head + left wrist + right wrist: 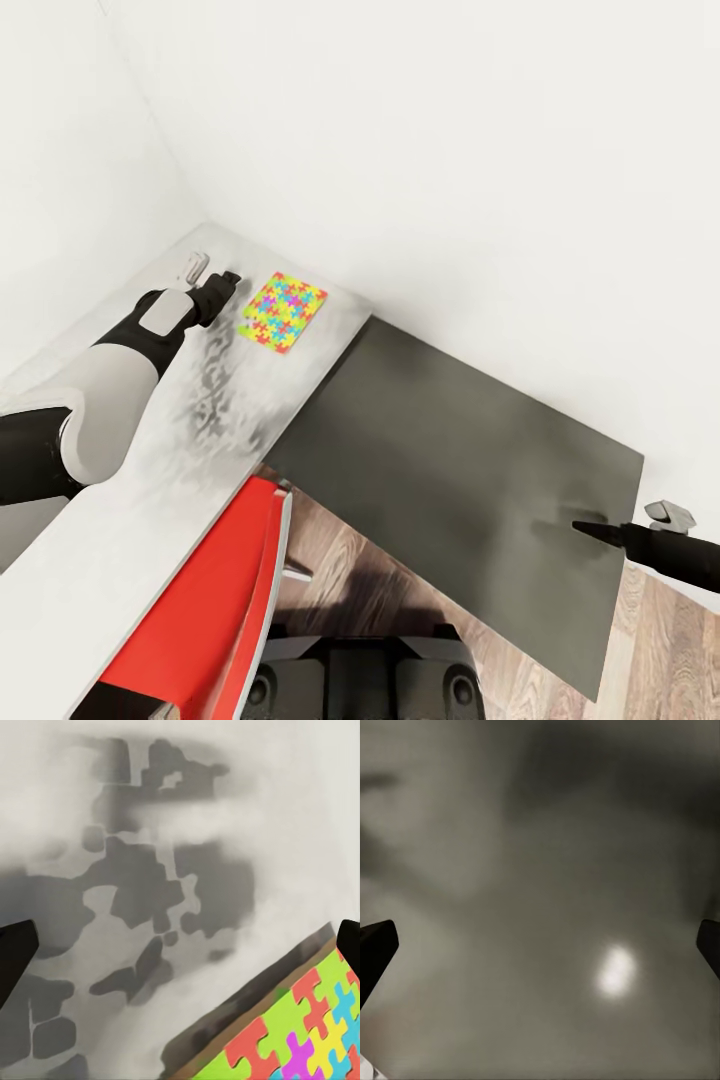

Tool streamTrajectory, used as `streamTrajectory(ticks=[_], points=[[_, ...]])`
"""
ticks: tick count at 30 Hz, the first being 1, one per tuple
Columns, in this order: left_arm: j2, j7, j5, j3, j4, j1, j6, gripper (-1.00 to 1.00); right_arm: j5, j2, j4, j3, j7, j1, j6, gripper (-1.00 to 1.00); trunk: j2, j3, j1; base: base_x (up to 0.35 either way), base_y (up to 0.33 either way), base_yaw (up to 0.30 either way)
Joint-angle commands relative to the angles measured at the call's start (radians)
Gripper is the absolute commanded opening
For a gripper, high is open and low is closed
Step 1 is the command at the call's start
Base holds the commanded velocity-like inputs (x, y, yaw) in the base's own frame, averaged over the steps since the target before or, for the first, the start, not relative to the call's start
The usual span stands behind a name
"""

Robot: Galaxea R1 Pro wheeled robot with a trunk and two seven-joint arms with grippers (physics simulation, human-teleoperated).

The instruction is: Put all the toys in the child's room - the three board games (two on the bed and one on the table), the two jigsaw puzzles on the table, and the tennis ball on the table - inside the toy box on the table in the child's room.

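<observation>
One jigsaw puzzle (283, 312), a thin square of interlocking yellow, pink, blue and green pieces, lies flat near the far end of the table (150, 500), close to the wall. My left gripper (226, 283) hovers just left of it, open and holding nothing. In the left wrist view the puzzle's corner (307, 1035) sits close to one fingertip (15, 956) pair spread wide. My right gripper (588, 527) hangs beside the table's dark grey side panel (470, 450), open and empty, its fingertips (375, 949) far apart in the right wrist view.
A red chair (220, 610) stands against the table's near edge, to the left of my base. White walls (450, 150) close the corner behind the table. Wood-plank floor (370, 570) shows below the dark panel and at the right.
</observation>
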Motion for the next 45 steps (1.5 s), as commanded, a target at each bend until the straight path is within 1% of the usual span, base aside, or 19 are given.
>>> streamTrajectory(ticks=[1,21,45], points=[[-0.001,0.008,0.012,0.005,-0.001,0.001,0.006,1.00,0.005,-0.001,0.000,-0.001,0.007,0.000,0.005,1.00,-0.001,-0.002,0.001,0.000,0.000,0.000],[-0.004,0.008,0.010,0.004,0.021,0.001,0.005,1.00,0.005,-0.003,-0.014,-0.002,0.009,0.005,0.010,1.00,-0.001,-0.008,0.001,0.000,0.000,-0.010],[-0.005,0.008,0.009,0.003,0.023,0.002,0.005,1.00,0.005,-0.003,-0.019,-0.003,0.009,0.006,0.010,1.00,-0.001,-0.012,0.001,0.000,0.000,-0.200]])
